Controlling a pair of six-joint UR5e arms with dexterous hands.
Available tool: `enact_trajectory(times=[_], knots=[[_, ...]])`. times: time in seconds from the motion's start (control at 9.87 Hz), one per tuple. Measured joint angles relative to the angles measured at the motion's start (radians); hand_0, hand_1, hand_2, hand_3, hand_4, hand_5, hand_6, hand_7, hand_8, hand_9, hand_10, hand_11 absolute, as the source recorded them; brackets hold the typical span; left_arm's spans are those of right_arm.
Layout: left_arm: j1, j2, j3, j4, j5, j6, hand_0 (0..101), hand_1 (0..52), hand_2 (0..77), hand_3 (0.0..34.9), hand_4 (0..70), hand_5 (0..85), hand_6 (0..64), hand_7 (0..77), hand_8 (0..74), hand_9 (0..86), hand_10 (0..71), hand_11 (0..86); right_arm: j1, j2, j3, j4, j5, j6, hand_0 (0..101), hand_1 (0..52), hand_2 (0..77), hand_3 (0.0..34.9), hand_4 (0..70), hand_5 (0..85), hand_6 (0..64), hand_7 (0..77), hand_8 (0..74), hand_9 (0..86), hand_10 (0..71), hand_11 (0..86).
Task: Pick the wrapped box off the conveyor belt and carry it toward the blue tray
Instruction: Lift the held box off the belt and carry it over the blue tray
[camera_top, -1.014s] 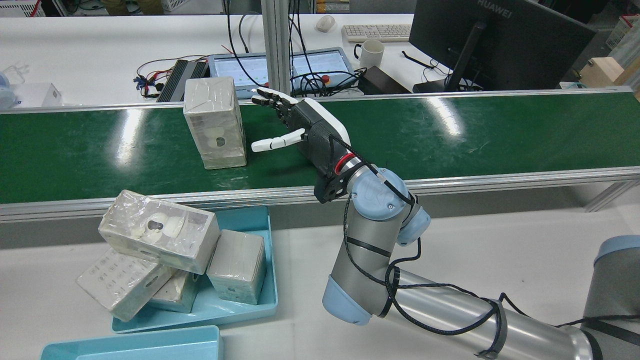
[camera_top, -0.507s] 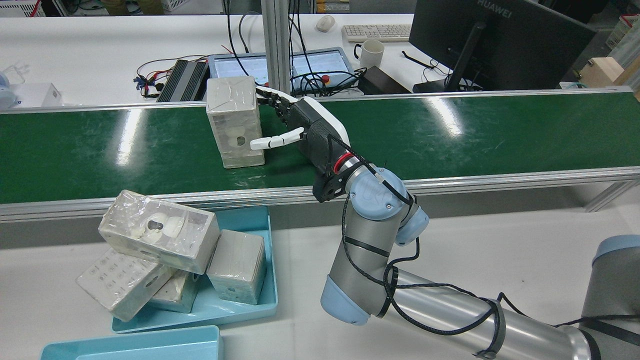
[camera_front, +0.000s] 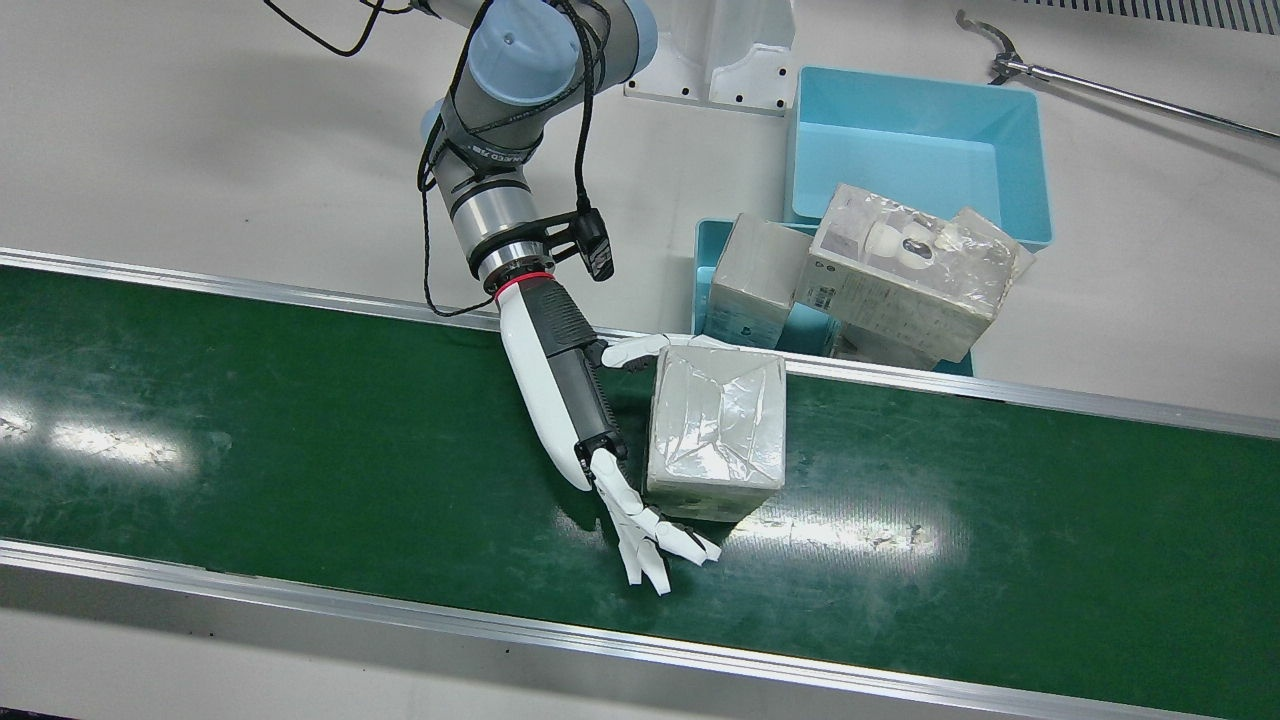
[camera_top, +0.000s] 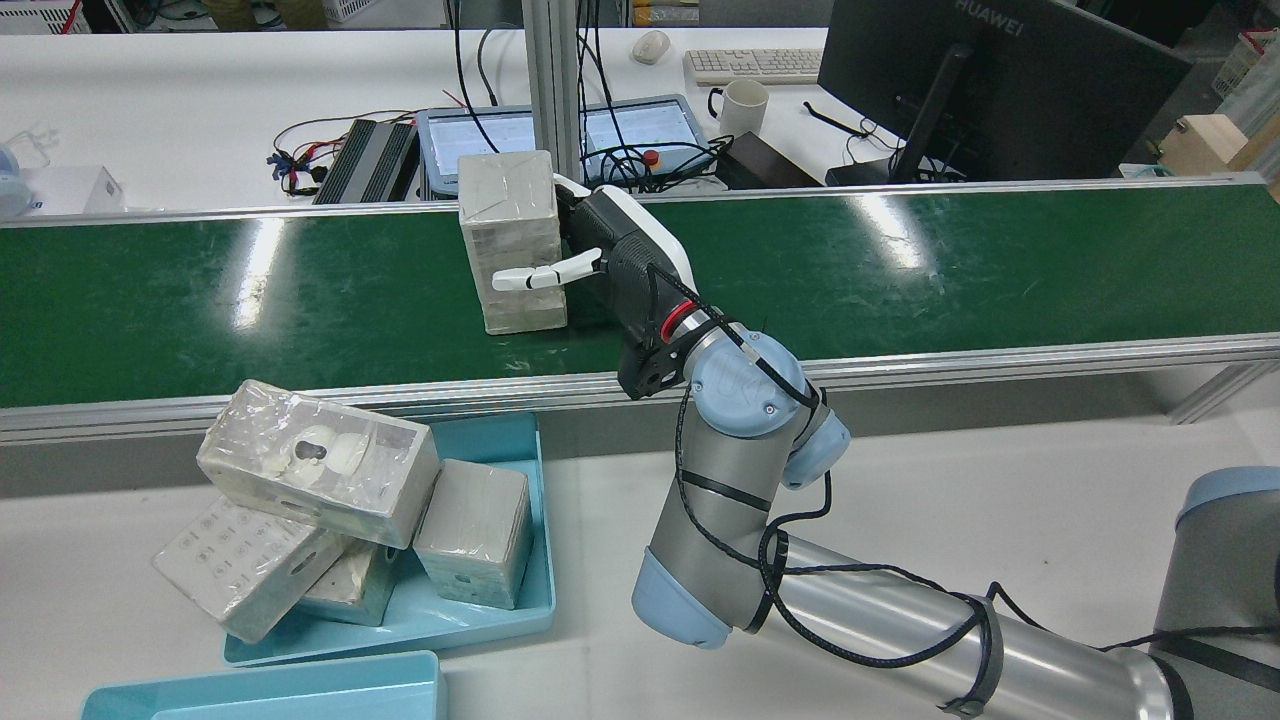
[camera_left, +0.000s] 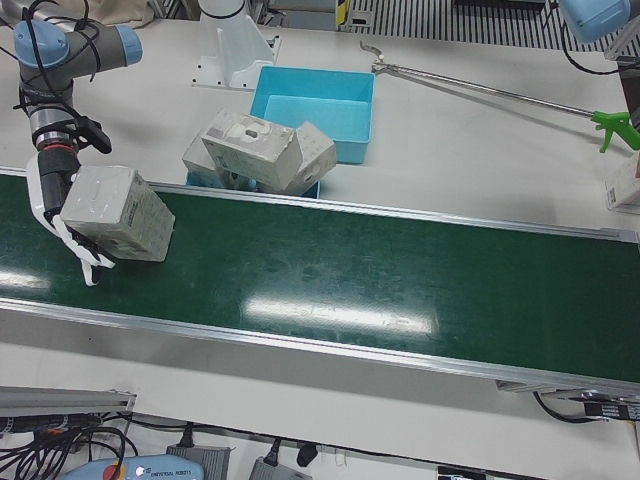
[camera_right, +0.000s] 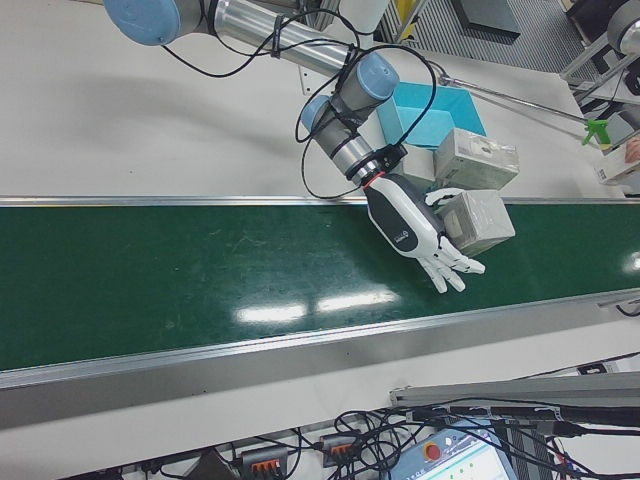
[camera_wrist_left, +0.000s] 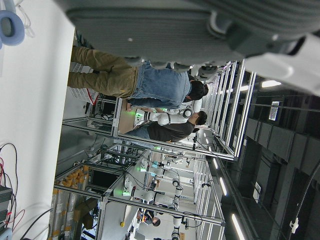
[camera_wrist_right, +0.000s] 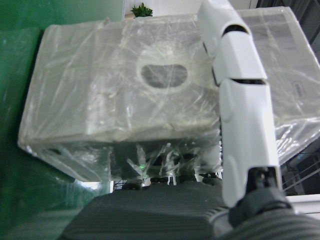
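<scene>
From the operators' side, the right hand lies along the green conveyor belt, fingers spread past the wrapped box and thumb across its far face, not clamped. Beyond sits the blue tray, piled with wrapped boxes. The left hand stays unseen.

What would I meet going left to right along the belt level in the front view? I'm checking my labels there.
Bare green belt → right hand → wrapped box → more bare belt.
</scene>
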Motion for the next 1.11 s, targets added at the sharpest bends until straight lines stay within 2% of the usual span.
enact_trajectory(times=[0.1, 0.2, 0.3, 0.41, 0.51, 0.61, 0.71, 0.81, 0.91, 1.01, 1.11], knots=[[0.0, 0.0, 0.0, 0.0, 0.0, 0.0, 0, 0.0, 0.5, 0.0, 0.5, 1.1, 0.5, 0.5, 0.5, 0.5, 0.0, 0.5, -0.001, 0.003, -0.002, 0.001, 0.006, -0.002, 54, 25.6, 19.6, 0.5, 10.4, 16.9, 9.8, 25.1, 5.5, 9.3, 0.0, 0.5], [0.0, 0.0, 0.0, 0.0, 0.0, 0.0, 0, 0.0, 0.5, 0.0, 0.5, 1.1, 0.5, 0.5, 0.5, 0.5, 0.0, 0.5, -0.001, 0.006, -0.005, 0.001, 0.01, -0.004, 54, 25.6, 19.6, 0.5, 10.4, 16.9, 9.8, 25.1, 5.5, 9.3, 0.0, 0.5], [0.0, 0.0, 0.0, 0.0, 0.0, 0.0, 0, 0.0, 0.5, 0.0, 0.0, 1.1, 0.0, 0.5, 0.5, 0.5, 0.5, 0.5, -0.001, 0.007, -0.008, 0.001, 0.013, -0.004, 58, 26.7, 21.3, 0.6, 18.0, 23.5, 14.7, 31.6, 9.3, 16.9, 2.7, 1.1], [0.0, 0.0, 0.0, 0.0, 0.0, 0.0, 0, 0.0, 0.5, 0.0, 0.5, 1.1, 0.0, 0.5, 0.5, 0.0, 0.5, 0.5, -0.001, 0.006, -0.007, 0.0, 0.015, -0.003, 61, 19.6, 26.7, 0.0, 26.2, 34.4, 24.0, 35.5, 24.5, 33.3, 7.6, 1.1], [0.0, 0.0, 0.0, 0.0, 0.0, 0.0, 0, 0.0, 0.5, 0.0, 0.0, 1.1, 0.0, 0.5, 0.5, 0.0, 0.0, 0.5, 0.0, 0.004, 0.003, -0.001, 0.017, -0.002, 61, 19.6, 26.7, 0.0, 26.2, 34.4, 24.0, 35.5, 24.5, 33.3, 14.7, 1.1], [0.0, 0.0, 0.0, 0.0, 0.0, 0.0, 0, 0.0, 0.5, 0.0, 0.0, 1.1, 0.5, 0.5, 0.5, 0.5, 0.5, 0.5, 0.001, 0.001, 0.028, -0.004, 0.022, -0.001, 54, 12.5, 32.2, 0.7, 20.7, 44.7, 28.4, 37.1, 33.8, 39.3, 35.5, 17.5], [0.0, 0.0, 0.0, 0.0, 0.0, 0.0, 0, 0.0, 0.5, 0.0, 0.0, 1.1, 0.5, 0.5, 0.5, 0.5, 0.5, 0.5, 0.001, 0.002, 0.059, -0.01, 0.029, -0.002, 54, 12.5, 32.2, 0.7, 20.7, 44.7, 28.4, 37.1, 33.8, 39.3, 35.5, 17.5], [0.0, 0.0, 0.0, 0.0, 0.0, 0.0, 0, 0.0, 0.5, 0.0, 0.0, 1.1, 0.5, 0.5, 0.5, 0.5, 0.5, 0.5, 0.0, 0.007, 0.09, -0.022, 0.036, -0.003, 52, 11.5, 33.3, 0.9, 20.7, 45.8, 28.9, 37.1, 35.5, 39.3, 42.0, 23.5], [0.0, 0.0, 0.0, 0.0, 0.0, 0.0, 0, 0.0, 1.1, 0.0, 0.0, 1.1, 0.5, 0.5, 0.5, 0.5, 0.5, 0.5, -0.003, 0.019, 0.111, -0.034, 0.041, -0.004, 52, 11.5, 33.3, 0.9, 20.7, 45.8, 28.9, 37.1, 35.5, 39.3, 42.0, 23.5], [0.0, 0.0, 0.0, 0.0, 0.0, 0.0, 0, 0.0, 1.1, 0.0, 0.0, 1.1, 0.5, 0.5, 0.5, 0.5, 0.5, 0.5, -0.014, 0.035, 0.124, -0.043, 0.044, -0.012, 50, 7.6, 36.0, 0.0, 21.3, 46.4, 28.9, 37.1, 38.2, 40.4, 42.5, 28.9], [0.0, 0.0, 0.0, 0.0, 0.0, 0.0, 0, 0.0, 0.5, 0.0, 0.0, 1.1, 0.5, 0.5, 0.5, 0.5, 0.0, 0.5, -0.032, 0.054, 0.129, -0.048, 0.048, -0.028, 50, 7.6, 36.0, 0.0, 21.3, 46.4, 28.9, 37.1, 38.2, 40.4, 42.5, 28.9]])
